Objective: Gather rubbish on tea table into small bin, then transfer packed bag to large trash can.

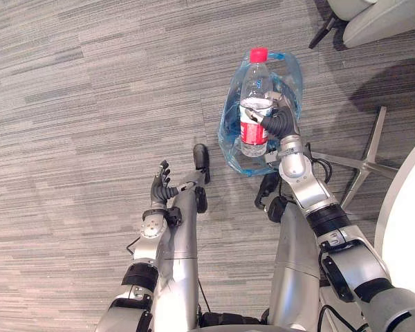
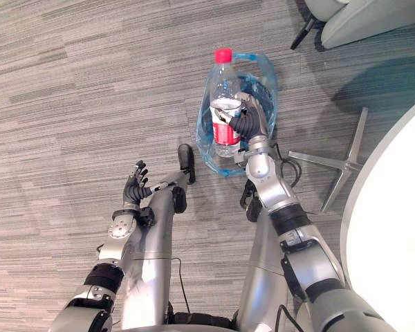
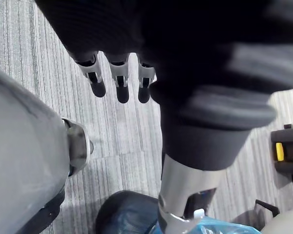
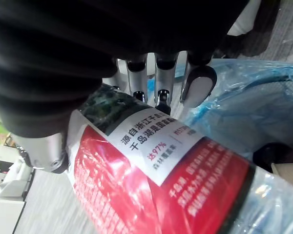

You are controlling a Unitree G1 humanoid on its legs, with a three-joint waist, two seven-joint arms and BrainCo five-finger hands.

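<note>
the two head views look steeply down past the arms onto the grey floor. they sit just apart, side by side, so they share nearly everything: the bottle, the blue bag under it, the chair base and the rim of the white worktop on the right. the left wrist view sits very close behind the left hand, facing along its fingers toward the floor, a scrap of the blue bag past them. the right wrist view looks along the right hand, hard up against the bottle's label, the blue bag beyond.
</note>
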